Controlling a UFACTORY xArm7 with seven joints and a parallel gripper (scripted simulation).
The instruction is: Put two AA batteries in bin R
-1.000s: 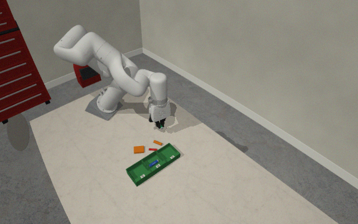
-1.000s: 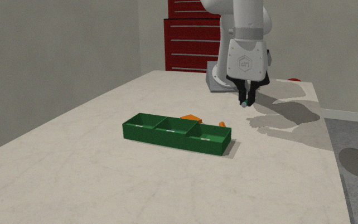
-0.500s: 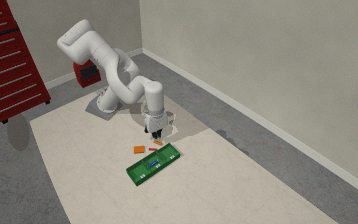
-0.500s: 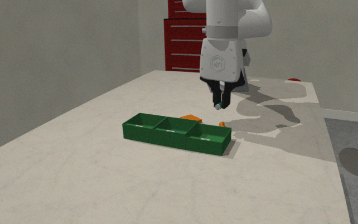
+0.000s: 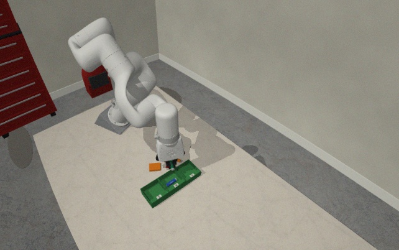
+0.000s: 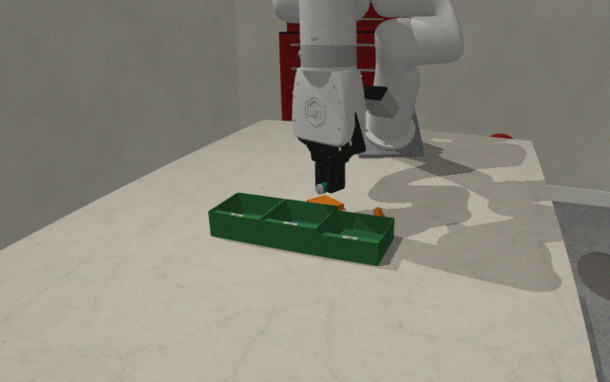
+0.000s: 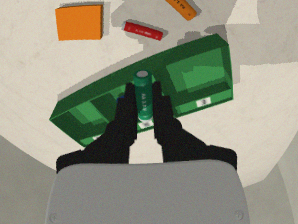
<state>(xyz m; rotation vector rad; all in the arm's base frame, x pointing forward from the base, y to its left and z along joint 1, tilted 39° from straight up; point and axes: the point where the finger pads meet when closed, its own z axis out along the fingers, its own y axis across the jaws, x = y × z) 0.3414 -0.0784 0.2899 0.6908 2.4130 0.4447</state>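
My gripper (image 6: 328, 186) is shut on a green AA battery (image 7: 141, 95) and holds it in the air, a little above the far wall of the green three-compartment bin tray (image 6: 301, 227). In the wrist view the battery hangs over the tray's (image 7: 149, 92) rim near the middle compartment. A small blue thing (image 5: 171, 182) lies in the middle compartment. The white labels on the compartments are too small to read. The gripper also shows in the top view (image 5: 171, 166), at the tray's (image 5: 170, 183) far edge.
An orange block (image 7: 80, 22), a small red thing (image 7: 144, 30) and a slim orange thing (image 7: 176, 0) lie on the table just beyond the tray. The arm's base stands further back. A red tool cabinet is off the table.
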